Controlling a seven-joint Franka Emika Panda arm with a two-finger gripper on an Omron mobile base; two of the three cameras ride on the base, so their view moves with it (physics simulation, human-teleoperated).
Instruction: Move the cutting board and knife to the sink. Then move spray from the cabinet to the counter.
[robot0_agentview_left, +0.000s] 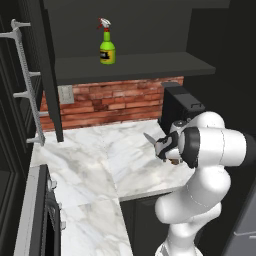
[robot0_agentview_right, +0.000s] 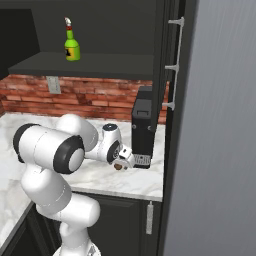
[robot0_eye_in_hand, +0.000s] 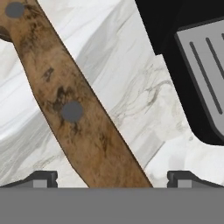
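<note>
The knife (robot0_eye_in_hand: 74, 113) is seen lying flat on the white marble desk (robot0_agentview_left: 100, 160), close under the hand. In the hand view its brown wooden handle, set with grey rivets, runs as a long diagonal from the upper left down to the bottom centre, passing between the two dark fingers (robot0_eye_in_hand: 41, 178). In the left base view the grey blade tip (robot0_agentview_left: 149, 138) is seen sticking out to the left of the hand, so the knife's long axis runs roughly left to right along the desk, blade end to the left.

The fingers are spread wide, one on either side of the handle, and no contact with the wood can be made out. The gripper (robot0_agentview_right: 121, 164) is held low over the desk, just beside the black coffee machine (robot0_agentview_right: 144, 125), whose grey drip tray (robot0_eye_in_hand: 205, 74) is seen to the right of the handle in the hand view.

The green spray bottle (robot0_agentview_left: 106, 47) is stood upright on the dark shelf of the open cabinet (robot0_agentview_left: 130, 67), above the red brick wall (robot0_agentview_left: 115, 100), well apart from the hand. The cabinet door with its silver bar handle (robot0_agentview_left: 27, 80) is swung open at the left.
</note>
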